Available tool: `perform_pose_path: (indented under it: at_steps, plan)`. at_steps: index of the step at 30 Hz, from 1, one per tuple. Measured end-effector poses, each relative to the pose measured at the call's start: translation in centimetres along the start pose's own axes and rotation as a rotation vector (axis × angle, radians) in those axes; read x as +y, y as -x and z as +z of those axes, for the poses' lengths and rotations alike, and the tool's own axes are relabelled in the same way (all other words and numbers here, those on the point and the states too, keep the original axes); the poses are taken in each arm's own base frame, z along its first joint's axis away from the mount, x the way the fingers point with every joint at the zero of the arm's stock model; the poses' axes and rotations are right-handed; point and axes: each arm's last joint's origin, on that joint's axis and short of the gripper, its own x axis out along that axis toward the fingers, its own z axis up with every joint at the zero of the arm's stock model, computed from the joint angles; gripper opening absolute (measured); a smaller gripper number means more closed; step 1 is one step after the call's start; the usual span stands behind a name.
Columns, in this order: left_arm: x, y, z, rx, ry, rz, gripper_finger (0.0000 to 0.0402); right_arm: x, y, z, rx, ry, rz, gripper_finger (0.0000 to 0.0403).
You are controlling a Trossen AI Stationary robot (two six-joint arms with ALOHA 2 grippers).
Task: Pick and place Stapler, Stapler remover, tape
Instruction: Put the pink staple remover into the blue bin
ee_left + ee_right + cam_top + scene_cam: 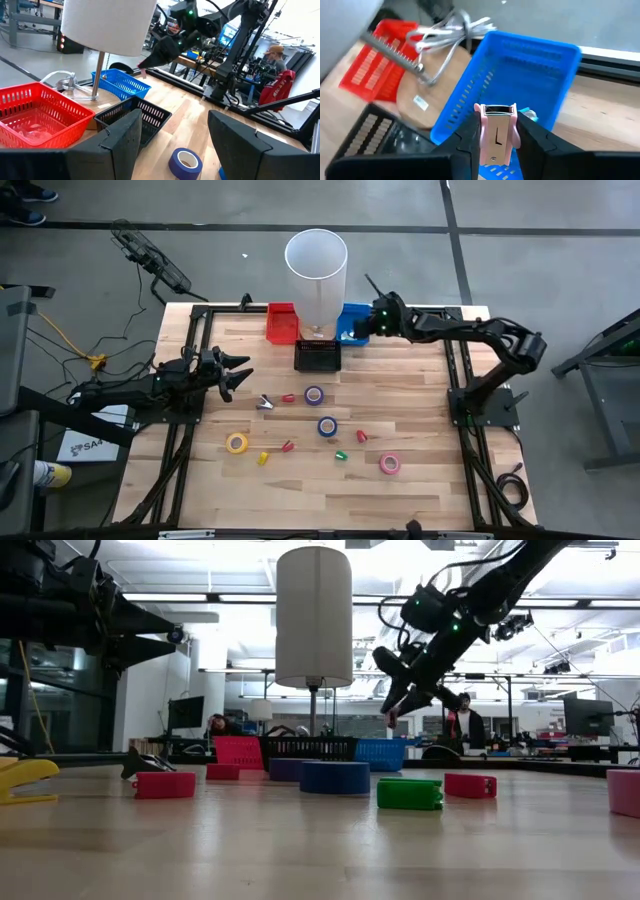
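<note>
My right gripper (362, 328) is over the blue basket (352, 325) at the table's far edge, shut on a small pink stapler (496, 135). My left gripper (240, 376) hovers open at the table's left, touching nothing. Lying flat on the table are two blue tape rolls (314, 395) (327, 426), a yellow roll (236, 442) and a pink roll (389, 464). A silver staple remover (265, 402) lies near the left gripper. Small red (288, 397), yellow (263, 459) and green (340, 456) staplers lie among the rolls. My right gripper pinches the pink stapler between its two fingers, one on each long side (481, 131). The fingers (400, 700) slant down from the table's right. The stapler is lifted clear above the blue basket, its metal-fronted end (499, 110) pointing away from the wrist.
A red basket (282, 322) and a black basket (317, 356) stand next to the blue one. A lamp with a tall white shade (316, 265) rises between them, close to the right gripper. Two more red staplers (287, 448) (361, 435) lie mid-table. People sit in the room beyond.
</note>
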Motion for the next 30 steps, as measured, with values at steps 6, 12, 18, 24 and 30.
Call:
perform_pose_path:
  at_steps: [6, 12, 18, 24, 30]
  plan:
    - [0.0, 0.0, 0.0, 0.000, 0.000, 0.000, 0.0225, -0.8, -0.8, 0.2, 0.025, 0.139, 0.029, 0.0083]
    - [0.0, 0.0, 0.0, 0.000, 0.000, 0.000, 0.0225, -1.7, -0.8, 0.8, 0.043, 0.272, 0.073, 0.0083]
    - [0.0, 0.0, 0.0, 0.000, 0.000, 0.000, 0.0225, -2.0, -0.8, 0.8, 0.054, 0.466, 0.092, 0.0083]
    - [0.0, 0.0, 0.0, 0.000, 0.000, 0.000, 0.0225, -2.6, -0.8, 1.2, 0.086, 0.447, 0.127, 0.0083]
    - [0.0, 0.0, 0.0, 0.000, 0.000, 0.000, 0.0225, -2.2, -0.5, 3.1, 0.109, 0.379, 0.167, 0.0083]
